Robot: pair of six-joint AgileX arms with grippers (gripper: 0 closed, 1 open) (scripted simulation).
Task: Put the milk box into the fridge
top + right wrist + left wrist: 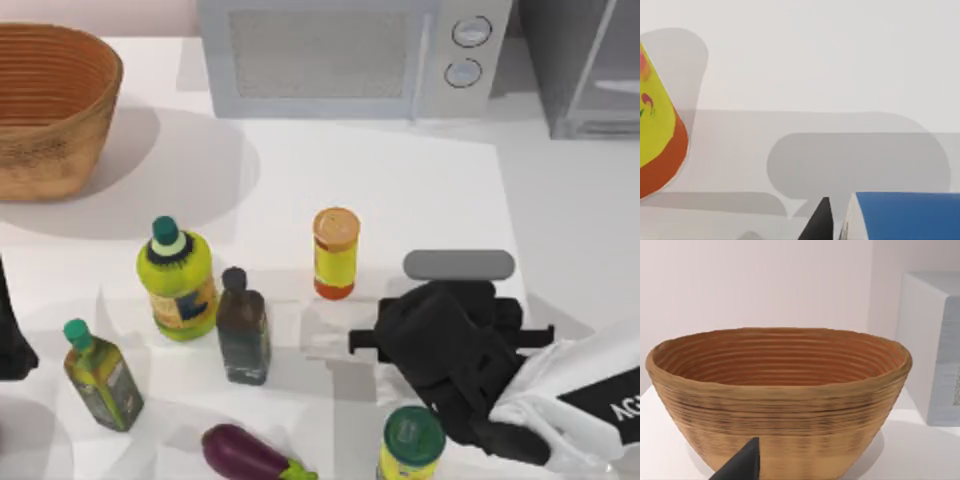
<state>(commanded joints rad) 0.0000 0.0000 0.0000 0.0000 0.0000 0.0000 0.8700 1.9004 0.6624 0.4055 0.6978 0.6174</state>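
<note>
Only writing I could half read was white letters starting "AG" on the right arm's (590,400) black plate, cut off at the top view's right edge; the bottle labels were too small to read. The right gripper (440,345) sat low right of the top view, covering whatever was under it. In the right wrist view the milk box (905,215) showed as a blue top beside a dark fingertip (821,222) at the bottom edge, though I couldn't tell whether the fingers gripped it or were apart. The yellow jar (335,252) stood just up-left of the gripper. The fridge (585,65) was cropped at the upper right, beside the microwave (340,55). The left arm (12,340) was parked at the left edge, facing the basket (780,400).
</note>
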